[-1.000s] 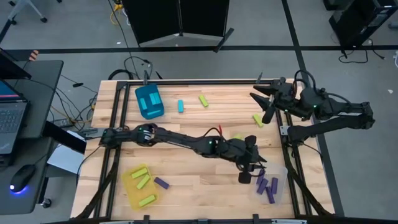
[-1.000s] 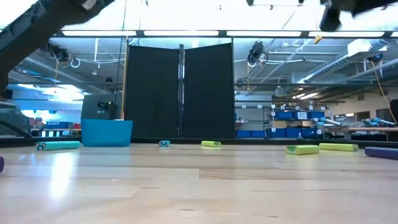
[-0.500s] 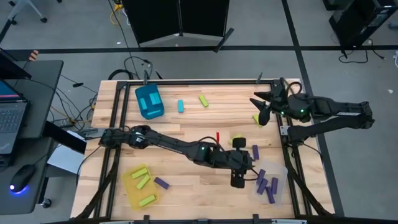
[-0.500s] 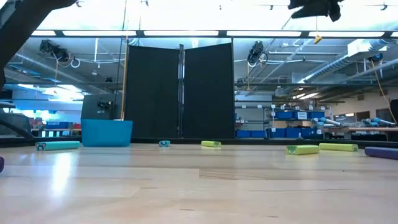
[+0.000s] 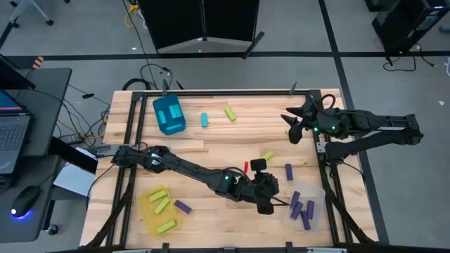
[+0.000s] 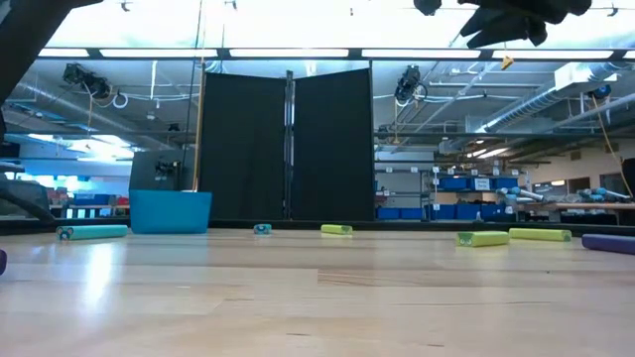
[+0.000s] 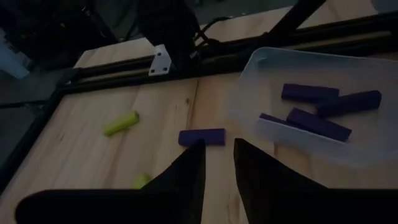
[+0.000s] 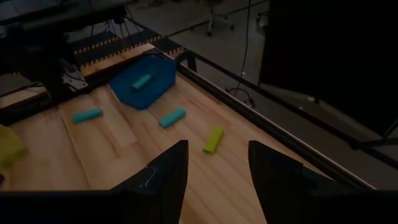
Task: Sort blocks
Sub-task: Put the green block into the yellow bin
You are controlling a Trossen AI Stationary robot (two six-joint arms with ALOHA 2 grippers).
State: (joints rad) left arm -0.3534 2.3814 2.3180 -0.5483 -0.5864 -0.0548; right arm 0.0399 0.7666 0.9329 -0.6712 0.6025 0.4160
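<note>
Blocks lie scattered on the wooden table: cyan ones (image 5: 204,119), lime ones (image 5: 230,113) (image 5: 267,155) and purple ones (image 5: 289,171) (image 5: 183,207). My left gripper (image 5: 275,188) hovers at the near right, pointing at the clear bin (image 5: 316,193), which holds several purple blocks (image 7: 311,93). Its fingers (image 7: 217,146) stand narrowly open with nothing between them, short of the loose purple block (image 7: 201,137). My right gripper (image 5: 290,125) hangs open and empty above the far right edge, over a lime block (image 5: 290,135). It faces the teal bin (image 8: 143,81).
A teal bin (image 5: 169,114) with a cyan block stands at the far left. A yellow bin (image 5: 149,211) with lime blocks stands at the near left. A black metal frame (image 5: 211,92) borders the table. My left arm (image 5: 190,167) stretches across the table's middle.
My left gripper has drawn back from the clear bin toward the table's left and swung round, tipping up nearer to level. The loose purple block beside the bin now shows clear of it. My right gripper has tipped downward and sunk slightly.
</note>
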